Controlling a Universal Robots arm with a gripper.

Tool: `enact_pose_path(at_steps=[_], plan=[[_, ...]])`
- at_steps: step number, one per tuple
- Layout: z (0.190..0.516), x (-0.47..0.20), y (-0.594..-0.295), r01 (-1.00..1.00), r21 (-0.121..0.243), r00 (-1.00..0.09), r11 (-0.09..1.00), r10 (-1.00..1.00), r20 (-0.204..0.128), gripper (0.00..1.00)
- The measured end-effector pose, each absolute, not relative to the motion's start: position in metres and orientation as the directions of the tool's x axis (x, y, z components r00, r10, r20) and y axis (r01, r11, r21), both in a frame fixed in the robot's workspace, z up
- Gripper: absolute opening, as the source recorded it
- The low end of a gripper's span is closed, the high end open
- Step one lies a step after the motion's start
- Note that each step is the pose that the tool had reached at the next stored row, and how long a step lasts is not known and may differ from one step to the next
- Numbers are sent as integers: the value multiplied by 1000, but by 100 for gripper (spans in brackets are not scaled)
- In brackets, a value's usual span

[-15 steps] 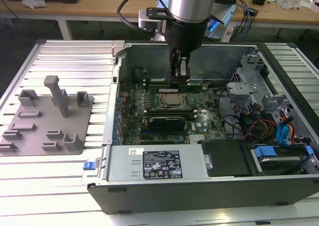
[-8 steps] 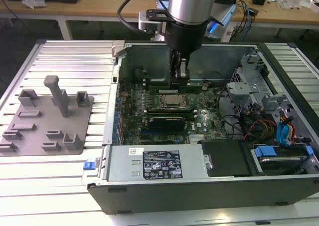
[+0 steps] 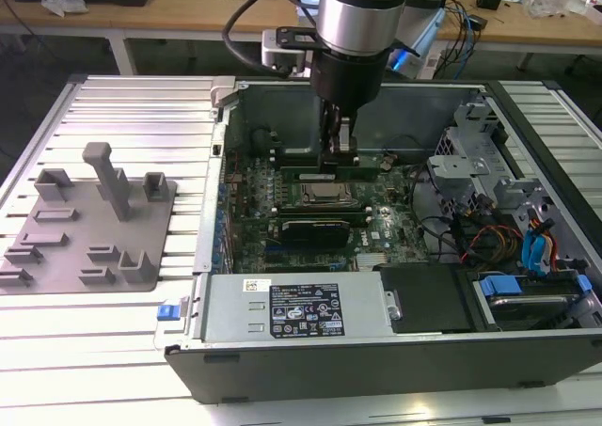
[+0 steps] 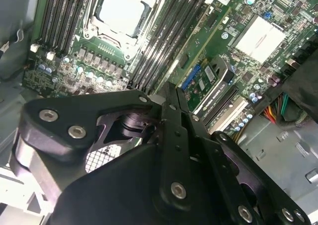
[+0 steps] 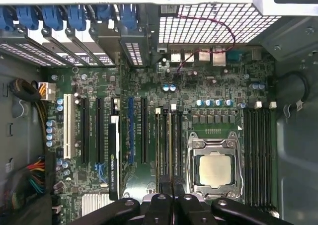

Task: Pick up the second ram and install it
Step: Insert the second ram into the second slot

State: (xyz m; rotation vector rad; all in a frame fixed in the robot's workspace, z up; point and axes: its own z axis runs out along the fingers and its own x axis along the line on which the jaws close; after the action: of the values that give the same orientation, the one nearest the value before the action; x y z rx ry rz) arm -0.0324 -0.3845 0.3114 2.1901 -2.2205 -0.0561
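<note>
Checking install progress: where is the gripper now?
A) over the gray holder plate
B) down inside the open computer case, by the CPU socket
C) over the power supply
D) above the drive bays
B: in the exterior view the gripper is down inside the computer case beside the CPU socket, apart from the gray holder plate.

The plate (image 3: pixel 89 224) lies on the table (image 3: pixel 141 106), at the exterior view's left of the case (image 3: pixel 376 360). Inside, the gripper (image 3: pixel 339 151) hangs over the motherboard (image 3: pixel 386 224).
</note>
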Motion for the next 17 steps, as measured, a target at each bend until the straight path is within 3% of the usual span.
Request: enact_pose_path(at_steps=[17], plan=[[293,-32,-384,-999,41,-14,14,-1000,-10,9]])
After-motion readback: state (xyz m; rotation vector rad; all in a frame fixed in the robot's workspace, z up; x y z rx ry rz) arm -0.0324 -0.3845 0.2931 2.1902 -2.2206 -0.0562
